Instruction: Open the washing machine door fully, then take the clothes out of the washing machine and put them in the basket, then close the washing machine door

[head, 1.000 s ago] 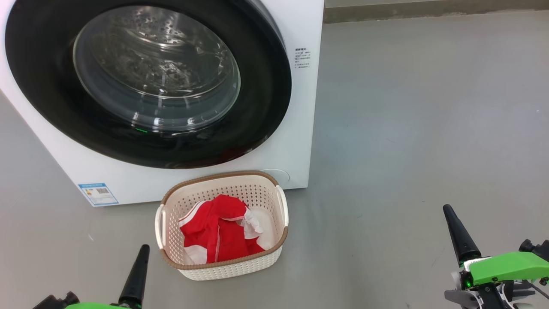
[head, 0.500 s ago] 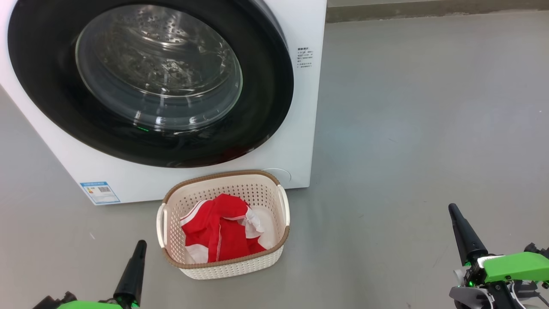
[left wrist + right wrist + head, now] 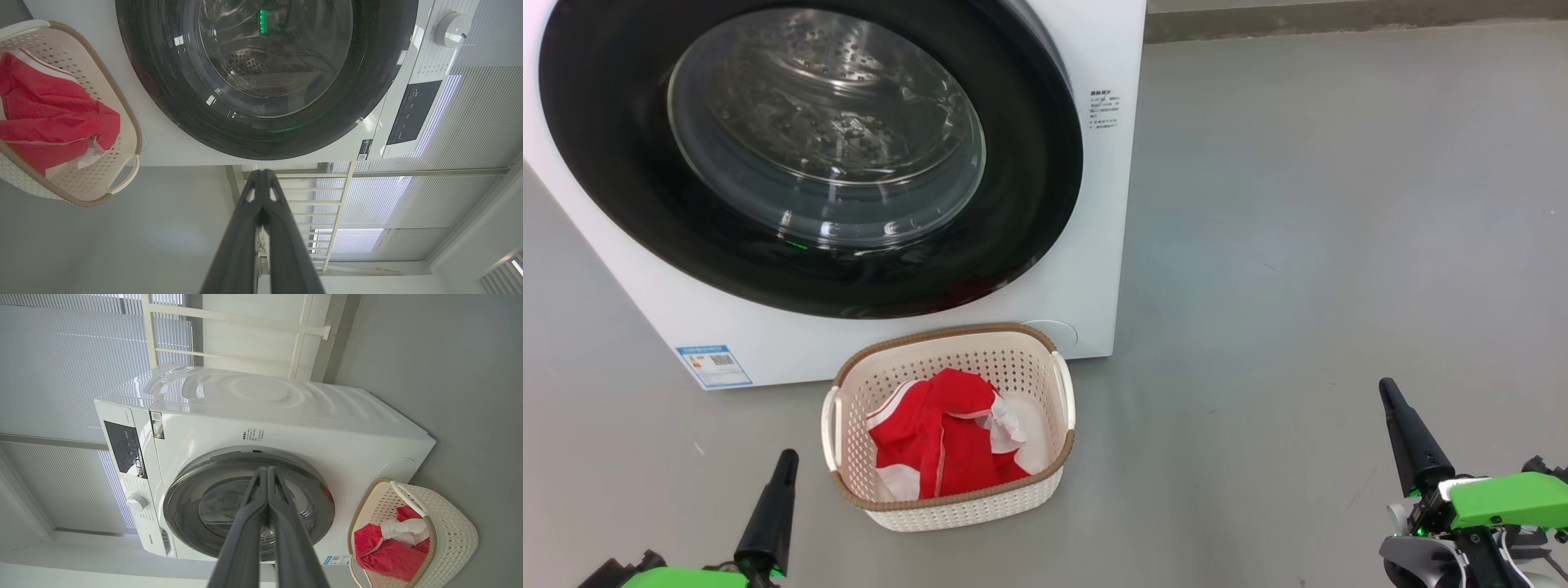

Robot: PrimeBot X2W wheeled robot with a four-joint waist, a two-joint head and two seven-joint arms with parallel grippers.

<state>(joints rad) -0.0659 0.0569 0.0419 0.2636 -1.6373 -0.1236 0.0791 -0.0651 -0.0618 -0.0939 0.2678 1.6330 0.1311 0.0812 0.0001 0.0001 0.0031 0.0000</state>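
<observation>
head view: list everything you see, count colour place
washing machine: one, white, upper left
washing machine door: one, black rim, clear glass, closed on machine's front
basket: one, cream, brown rim, in front of machine
clothes: count unclear, red and white, in basket
label sticker: one, blue, machine's lower left
floor: grey, around everything
left gripper: one, dark, shut, lower left
right gripper: one, dark, shut, lower right
</observation>
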